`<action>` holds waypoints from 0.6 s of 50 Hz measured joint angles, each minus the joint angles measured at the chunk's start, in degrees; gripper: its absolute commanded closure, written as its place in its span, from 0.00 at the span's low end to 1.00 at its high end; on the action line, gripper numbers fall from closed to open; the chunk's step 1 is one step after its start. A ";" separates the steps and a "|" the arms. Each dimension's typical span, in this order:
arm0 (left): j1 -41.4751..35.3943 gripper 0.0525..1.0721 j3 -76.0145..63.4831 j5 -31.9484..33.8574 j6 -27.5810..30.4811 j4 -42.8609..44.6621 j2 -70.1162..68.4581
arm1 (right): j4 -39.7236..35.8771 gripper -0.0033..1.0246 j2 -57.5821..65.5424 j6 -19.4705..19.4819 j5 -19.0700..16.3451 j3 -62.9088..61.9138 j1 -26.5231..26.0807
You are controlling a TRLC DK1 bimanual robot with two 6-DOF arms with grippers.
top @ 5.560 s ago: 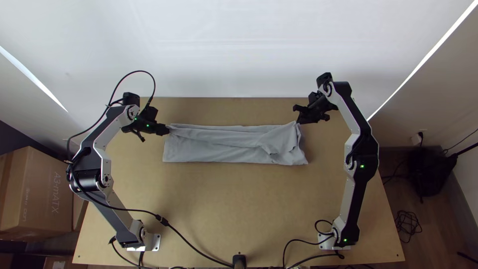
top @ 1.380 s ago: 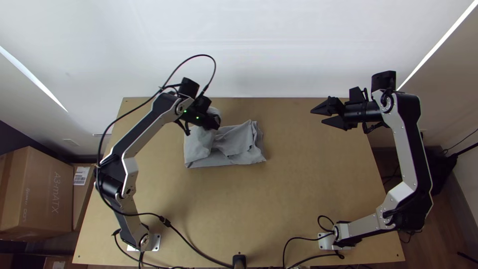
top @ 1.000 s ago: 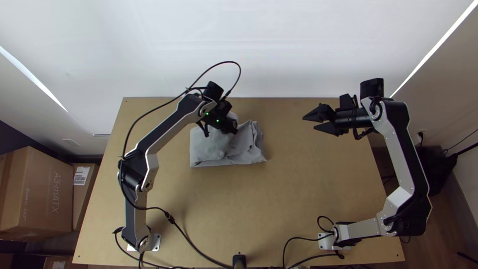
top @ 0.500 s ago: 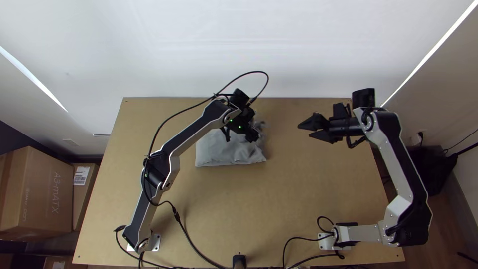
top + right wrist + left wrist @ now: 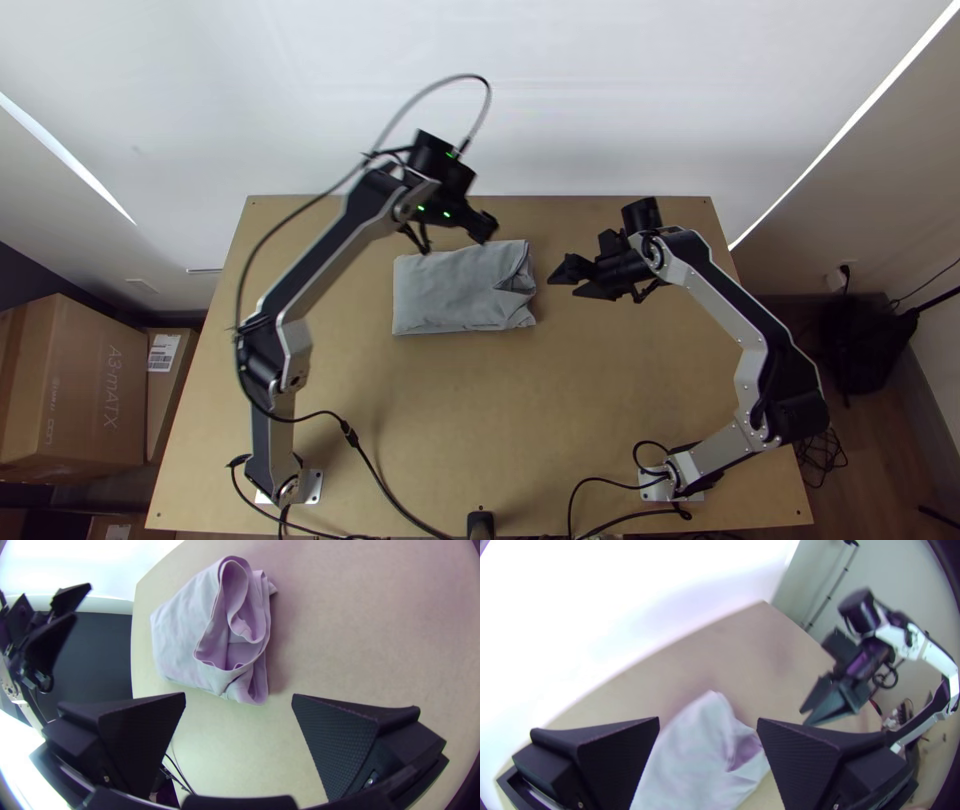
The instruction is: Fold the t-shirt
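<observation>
My left gripper (image 5: 455, 236) stands open just above the back edge of the t-shirt in the top view. To the right of the cloth is my right gripper (image 5: 568, 280), open and empty. The grey t-shirt (image 5: 450, 290) lies as a compact folded bundle at the table's middle, its right end showing loose layers. In the left wrist view, nothing is between the fingers of my left gripper (image 5: 707, 732), and the t-shirt (image 5: 690, 765) lies beyond. My right gripper (image 5: 239, 705) has its fingers wide apart, with the open folds of the t-shirt (image 5: 190, 635) facing it.
The wooden table (image 5: 480, 430) stretches in front of the cloth, with a black cable crossing its lower left part. A white wall (image 5: 500, 100) rises behind the back edge. Cardboard boxes (image 5: 80, 390) stand on the floor at the left.
The left gripper carried the shirt's left end rightward over the rest, let go, and moved back up and left. The right gripper withdrew rightward, then came back toward the cloth.
</observation>
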 measured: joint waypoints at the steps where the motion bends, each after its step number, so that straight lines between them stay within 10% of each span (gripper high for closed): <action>1: 0.61 0.04 -0.09 -1.25 0.02 -0.02 -1.09 | -0.02 0.05 0.59 0.02 0.39 0.24 0.39; 17: 8.35 0.04 -8.00 -8.02 0.66 -0.42 -16.46 | 0.57 0.05 9.84 1.09 16.52 12.35 9.70; 30: 13.22 0.04 -18.73 -8.61 0.20 -0.26 -24.48 | -3.15 0.05 12.13 1.14 18.93 21.86 17.27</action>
